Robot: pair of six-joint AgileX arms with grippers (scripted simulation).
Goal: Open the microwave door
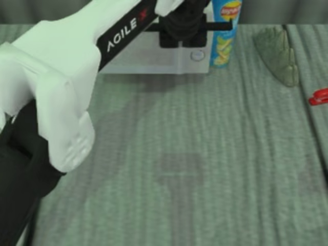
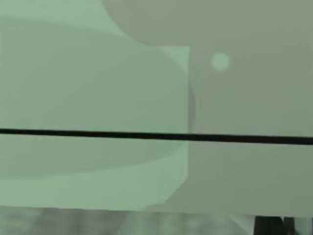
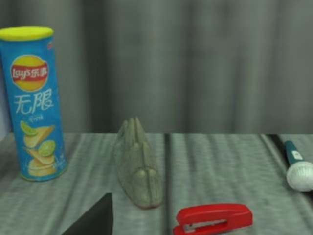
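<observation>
My left arm (image 1: 66,87) fills the left side of the top view, running from the lower left corner up to the upper centre, where the left gripper (image 1: 185,28) sits against the microwave (image 1: 154,61) at the far edge of the table (image 1: 205,169). The microwave shows only as a pale box in the upper centre, mostly covered by the arm, with one round knob (image 1: 197,55) visible near its right end. The left wrist view is pressed close to the front: the microwave door (image 2: 93,112) fills the left and centre of that frame as a pale green panel, the knob appears again as a small light dot in the upper right, and a thin black line crosses the whole frame from left to right. I cannot tell whether the left jaws are released or clenched; the fingers are lost in the dark mass of the wrist. Just right of the microwave stands a blue chip can (image 1: 225,33), upright. Further right, in the upper right of the top view, lies a grey-green ridged object (image 1: 279,56), and a red stapler (image 1: 319,96) sits at the right edge. The right wrist view shows a blue-handled microphone (image 3: 297,169) at its right edge. The right gripper shows only as a dark finger at the bottom left of that view.
</observation>
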